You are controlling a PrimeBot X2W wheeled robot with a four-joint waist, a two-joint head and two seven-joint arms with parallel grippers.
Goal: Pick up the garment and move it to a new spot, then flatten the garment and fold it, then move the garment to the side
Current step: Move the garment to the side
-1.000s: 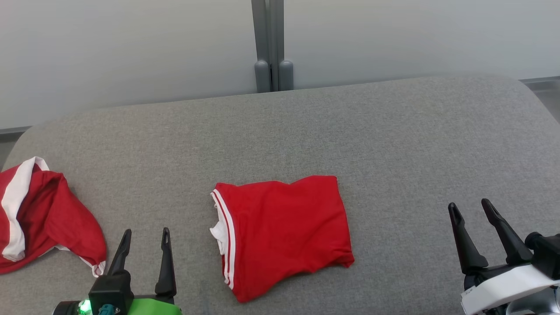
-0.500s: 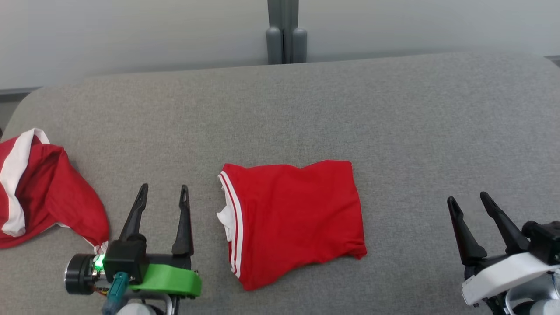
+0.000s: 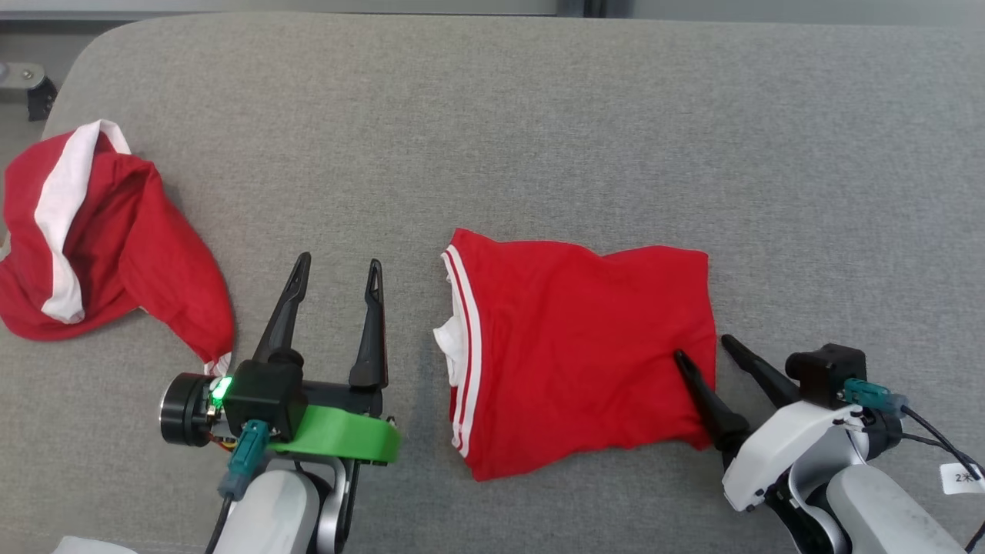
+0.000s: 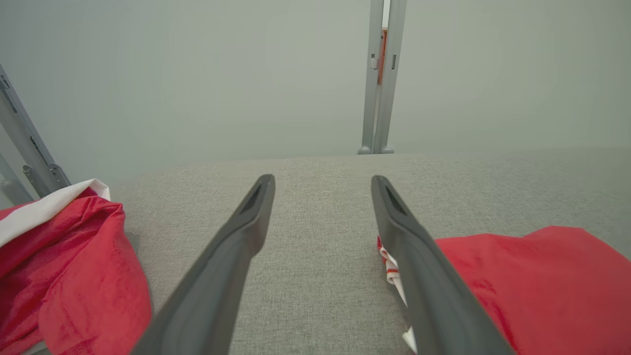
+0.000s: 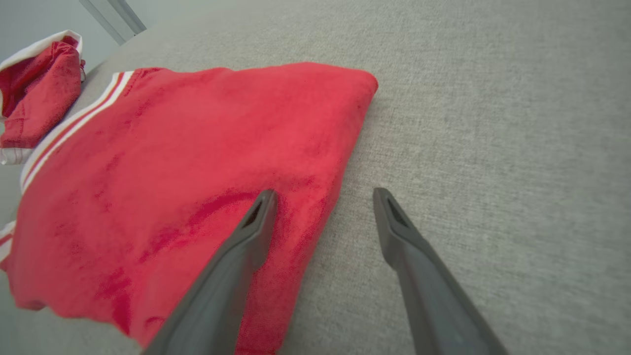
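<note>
On the grey padded surface point(image 3: 539, 115) the red garment point(image 3: 585, 346) lies folded near the middle, so only the move to the side seems left. Since a second ago the head camera has tipped down. The right gripper point(image 3: 702, 346), fingers spread, has come from well apart to straddle the garment's right edge, and the left gripper point(image 3: 339, 261), also spread, waits beside its striped hem.

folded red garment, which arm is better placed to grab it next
Right, likely. The right gripper is open astride the right edge of the folded red garment, one finger over the cloth. The left gripper, also open, sits over bare grey cushion, apart from it.
</note>
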